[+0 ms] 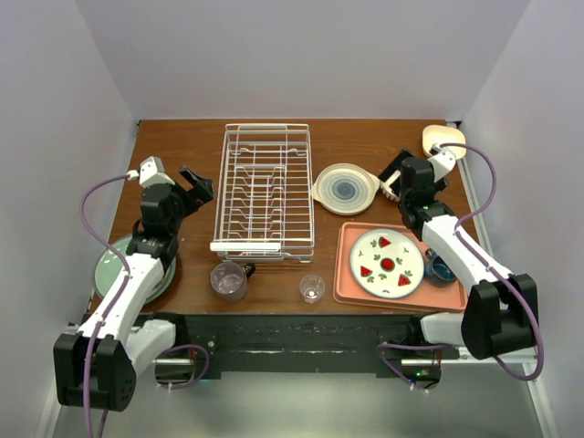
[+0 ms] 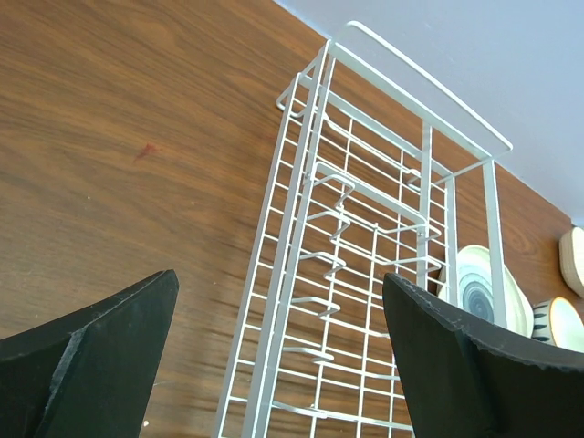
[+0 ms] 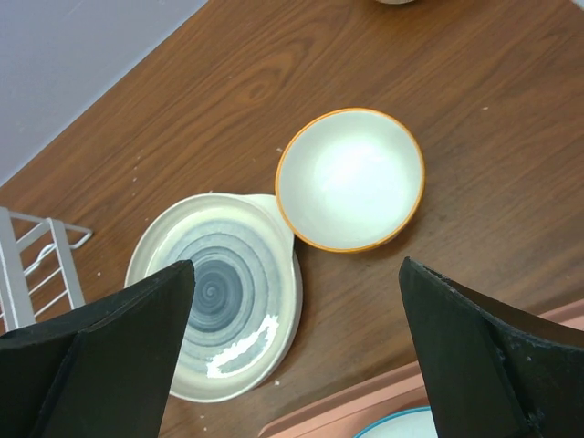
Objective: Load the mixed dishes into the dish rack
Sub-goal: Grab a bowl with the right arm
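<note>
Here the dish rack (image 1: pixel 265 192) sits in the middle of the wooden surface (image 1: pixel 173 146), its white bar at the near end. The left fingers (image 2: pixel 100 365) are spread wide and grip nothing, hanging above the surface just left of the rack. The right fingers (image 3: pixel 484 356) are likewise spread with nothing between them. They hover over a cream plate with blue-ringed centre (image 3: pixel 219 292) and a white bowl (image 3: pixel 349 180) with an orange rim, whose edges touch. That plate lies just right of the rack. A patterned plate (image 1: pixel 387 263) rests on a salmon-pink tray (image 1: pixel 351 290) at the near right. A translucent purple cup (image 1: pixel 228 280) stands just in front of the rack, with a small clear glass (image 1: pixel 312 288) to its right. Pale green plates (image 1: pixel 108 263) lie at the near left, partly under the left arm (image 1: pixel 128 287).
</note>
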Available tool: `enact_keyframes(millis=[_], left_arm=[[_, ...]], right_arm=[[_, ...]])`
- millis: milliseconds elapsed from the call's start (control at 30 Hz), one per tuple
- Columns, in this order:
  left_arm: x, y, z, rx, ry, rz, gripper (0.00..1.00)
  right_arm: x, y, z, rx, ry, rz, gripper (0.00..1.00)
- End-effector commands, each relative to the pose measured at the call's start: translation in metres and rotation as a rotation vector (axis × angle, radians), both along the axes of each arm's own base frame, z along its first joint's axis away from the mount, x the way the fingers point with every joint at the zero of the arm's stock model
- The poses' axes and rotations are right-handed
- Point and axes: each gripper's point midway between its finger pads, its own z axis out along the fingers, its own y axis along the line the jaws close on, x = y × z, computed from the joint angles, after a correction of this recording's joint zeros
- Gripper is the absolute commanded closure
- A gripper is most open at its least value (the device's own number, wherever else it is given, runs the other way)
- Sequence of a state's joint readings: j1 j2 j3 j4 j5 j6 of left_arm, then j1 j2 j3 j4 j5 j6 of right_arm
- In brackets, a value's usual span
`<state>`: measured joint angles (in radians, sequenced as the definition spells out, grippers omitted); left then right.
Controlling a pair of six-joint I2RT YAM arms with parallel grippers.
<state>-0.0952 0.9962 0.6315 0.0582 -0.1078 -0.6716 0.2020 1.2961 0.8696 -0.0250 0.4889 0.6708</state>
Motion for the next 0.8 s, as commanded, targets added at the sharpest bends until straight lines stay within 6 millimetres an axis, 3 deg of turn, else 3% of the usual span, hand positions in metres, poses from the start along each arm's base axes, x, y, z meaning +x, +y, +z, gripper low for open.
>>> enact_keyframes(millis=[0, 267, 533, 667, 767], left_arm=[[-0.002, -0.005, 0.023, -0.028, -0.084, -0.014, 0.0], [-0.011, -0.006, 0.031, -0.032, -0.125, -0.014, 0.0], [-0.011, -0.009, 0.029, -0.025, -0.124, -0.035, 0.0], [-0.009, -0.014, 0.029, -0.027, -0.133, -0.056, 0.0], [-0.008, -0.017, 0.027, -0.031, -0.129, -0.071, 0.0]], right_arm=[[0.003, -0.013, 0.017, -0.017, -0.014, -0.086, 0.01], [-0.002, -0.037, 0.014, -0.074, 0.074, -0.23, 0.01], [-0.014, -0.065, -0.031, -0.099, 0.223, -0.398, 0.05], [-0.007, -0.062, -0.06, -0.054, 0.277, -0.394, 0.09], [0.002, -0.06, -0.071, -0.037, 0.277, -0.385, 0.16]])
